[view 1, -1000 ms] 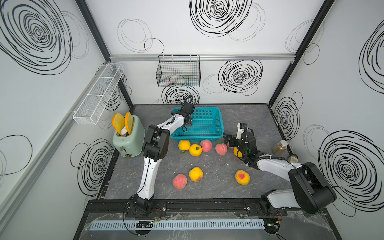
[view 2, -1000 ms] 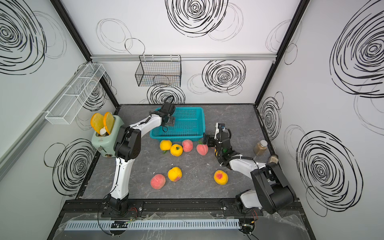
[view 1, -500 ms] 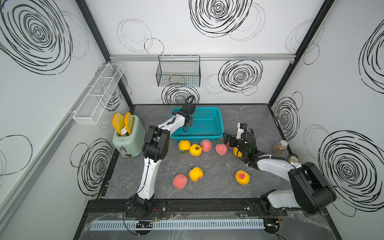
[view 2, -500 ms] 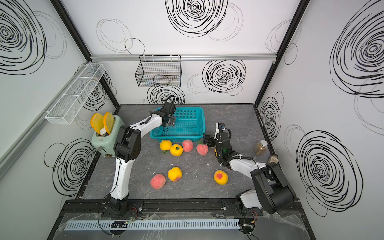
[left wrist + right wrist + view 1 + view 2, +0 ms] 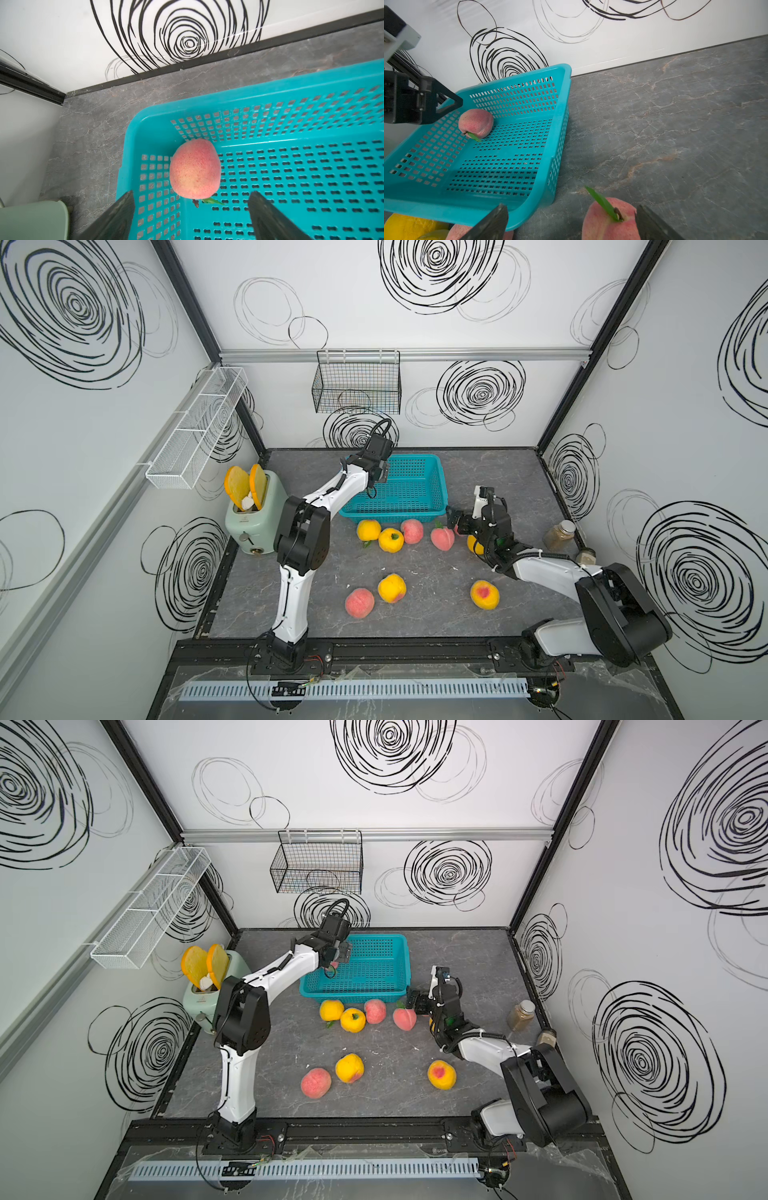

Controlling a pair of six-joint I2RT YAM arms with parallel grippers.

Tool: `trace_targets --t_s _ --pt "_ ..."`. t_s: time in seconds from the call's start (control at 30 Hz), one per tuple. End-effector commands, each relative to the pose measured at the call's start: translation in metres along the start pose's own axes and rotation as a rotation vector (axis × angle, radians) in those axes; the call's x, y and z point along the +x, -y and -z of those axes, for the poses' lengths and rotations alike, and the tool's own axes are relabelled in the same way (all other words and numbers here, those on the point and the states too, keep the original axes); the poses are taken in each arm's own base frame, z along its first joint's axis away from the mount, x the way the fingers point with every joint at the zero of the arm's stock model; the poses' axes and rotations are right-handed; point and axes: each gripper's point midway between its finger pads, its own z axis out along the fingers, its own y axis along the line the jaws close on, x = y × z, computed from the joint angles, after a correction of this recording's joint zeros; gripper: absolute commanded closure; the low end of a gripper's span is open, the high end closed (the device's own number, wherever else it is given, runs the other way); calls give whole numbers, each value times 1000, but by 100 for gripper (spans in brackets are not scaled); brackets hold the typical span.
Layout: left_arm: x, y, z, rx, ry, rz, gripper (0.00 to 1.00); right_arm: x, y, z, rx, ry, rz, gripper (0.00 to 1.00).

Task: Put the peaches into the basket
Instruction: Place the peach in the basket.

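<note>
Peaches (image 5: 392,588) like these look fuzzy and round, so I think they are light, a bit squashy, and quick to roll if bumped. Take hold across the fat middle, one finger on each side. Leave the thin green leaf alone; it would slip out.

One pink peach (image 5: 195,169) is already in the basket (image 5: 399,514), in the far corner on your left side. It lies on its side. Its long way runs from stem to tip, flat along the basket floor, and the stem and leaf point back toward your left hand (image 5: 190,197). That hand hangs just above it, fingers (image 5: 121,214) apart, holding nothing.

Your right hand (image 5: 571,209) is open as wide as it goes and holds nothing. It is low by the basket's near right corner. A leafy pink peach (image 5: 610,225) sits on the worktop (image 5: 675,124) between its fingers, close to one of them, not squeezed. This one stands up: stem on top, leaf tip leaning toward the basket. Close on its round sides, below the stem.

Eight more wait on the worktop: three in a row just in front of the basket, a yellow peach (image 5: 475,547) and a pink one partly hidden under your right arm (image 5: 544,572), and three nearer you.
</note>
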Motion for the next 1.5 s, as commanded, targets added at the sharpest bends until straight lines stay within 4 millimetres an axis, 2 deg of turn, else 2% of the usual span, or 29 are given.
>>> trace_targets --t_s 0.0,0.4,0.63,0.77,0.87,1.03,1.2,1.37,1.47 --pt "-11 -2 30 -3 46 5 11 0 3 0 13 3 -10 1" --pt "9 10 74 183 37 81 10 -3 1 2 5 6 -11 1" --pt "35 16 98 307 0 86 11 -3 1 3 6 10 -10 1" --pt "43 15 112 358 4 78 12 -3 0 4 4 10 -5 1" --pt "48 21 125 432 16 59 12 -4 1 4 8 14 -2 1" --pt "73 32 139 491 47 17 13 0 2 1 12 0 -1 1" --pt "100 47 156 554 63 3 14 3 2 -1 14 -10 1 1" --pt "123 83 188 604 109 -86 14 1 3 0 21 -1 6 1" --pt "131 113 216 674 162 -135 14 3 4 -2 24 -9 9 1"
